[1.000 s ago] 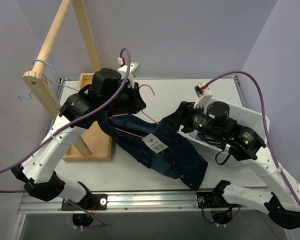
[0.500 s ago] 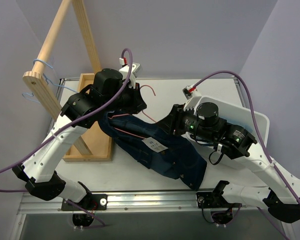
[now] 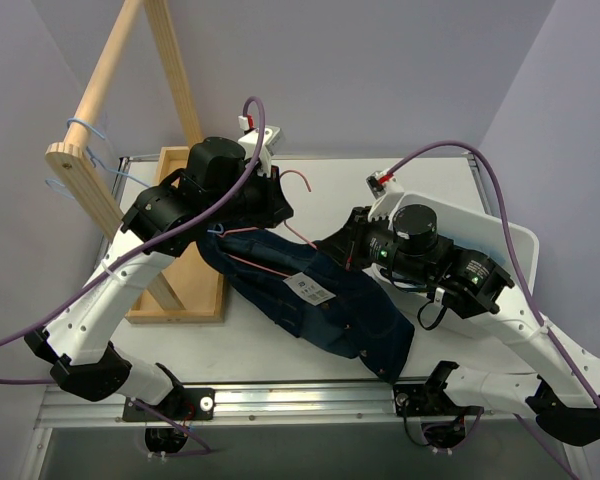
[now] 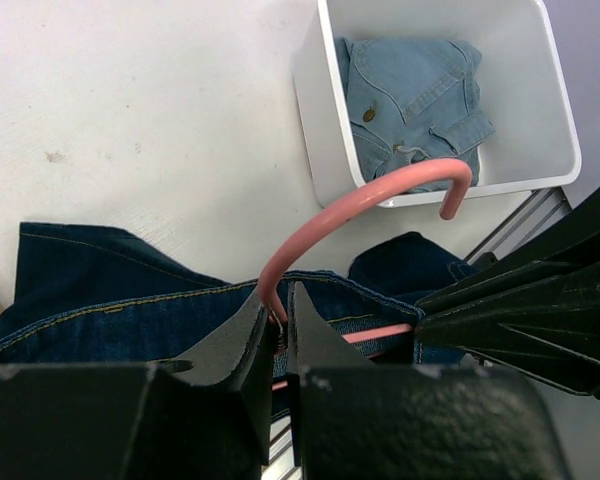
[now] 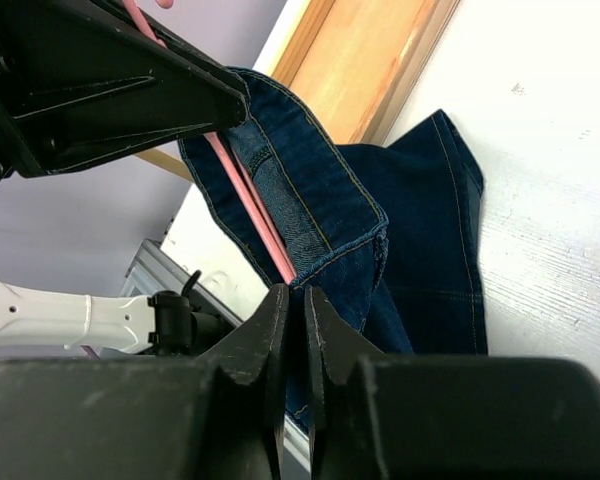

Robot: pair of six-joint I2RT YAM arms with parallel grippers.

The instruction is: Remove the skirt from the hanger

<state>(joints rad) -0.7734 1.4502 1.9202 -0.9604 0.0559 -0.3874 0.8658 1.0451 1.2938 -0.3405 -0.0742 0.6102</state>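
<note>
Hanger (image 4: 365,195) neck clamped in left hand (image 4: 280,305) as anchor; right hand (image 5: 295,300) (four o'clock) pinches skirt (image 3: 350,310) waistband to pull.

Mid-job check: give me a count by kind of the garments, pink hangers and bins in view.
Garments: 2, the dark denim skirt and the light denim garment
Pink hanger: 1
White bin: 1
Total: 4

Print on skirt (image 3: 365,318) tag (image 3: 311,288) illegible.
</note>
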